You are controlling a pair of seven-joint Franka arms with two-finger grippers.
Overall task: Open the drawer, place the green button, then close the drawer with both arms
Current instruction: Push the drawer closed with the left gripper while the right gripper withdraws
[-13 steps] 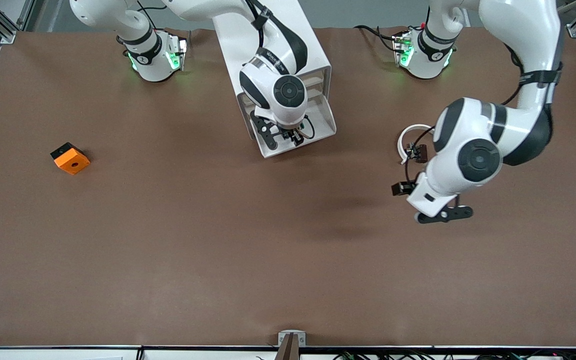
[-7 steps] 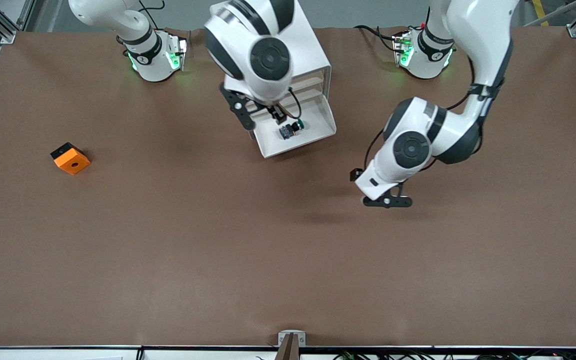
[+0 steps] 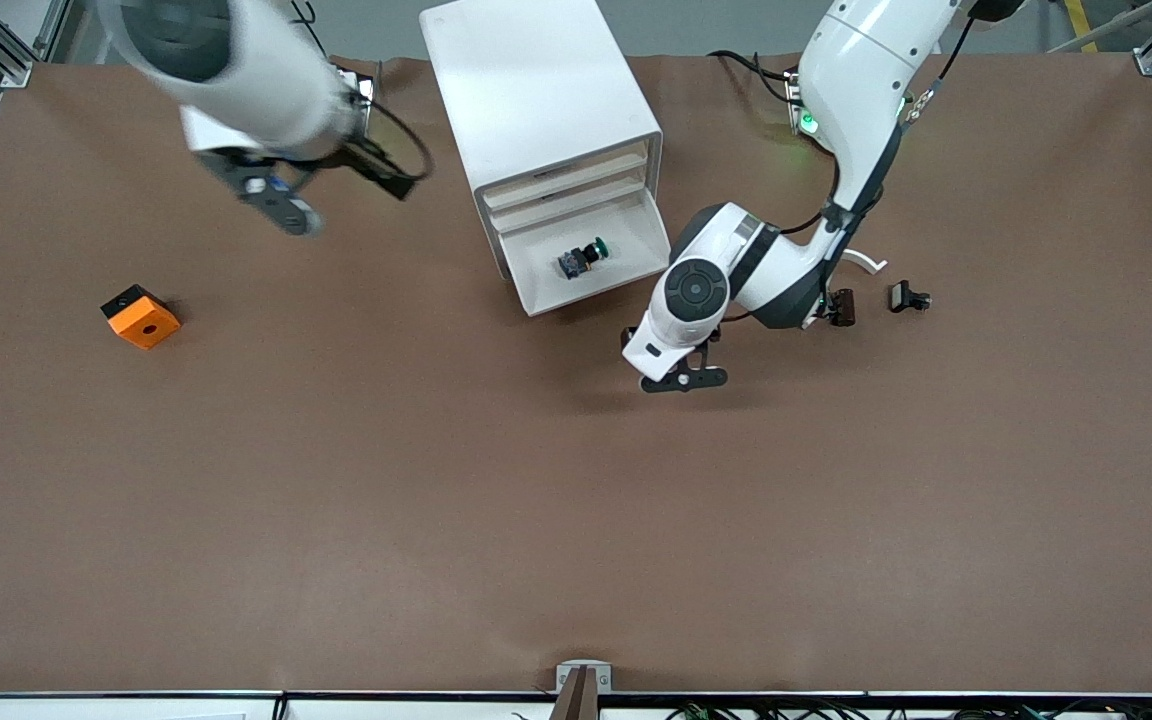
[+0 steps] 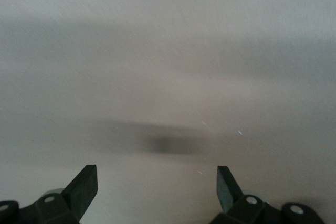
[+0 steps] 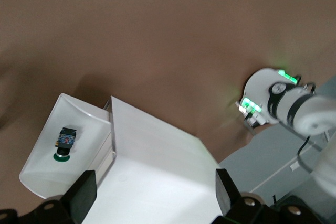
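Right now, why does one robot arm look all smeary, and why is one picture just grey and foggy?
Front view: the right arm is streaked with motion blur, its right pincer smeared over the table, while the button in the drawer looks sharp. Left wrist view: only a blurred pale surface with a soft dark shadow, beyond the open left pincer. Right wrist view: crisp.

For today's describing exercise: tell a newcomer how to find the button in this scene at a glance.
Start at the white cabinet at the robots' edge of the table; its lowest drawer is pulled out toward the front camera. The button lies in that open drawer. Its round green cap on a dark body sets it apart from the orange cube toward the right arm's end.
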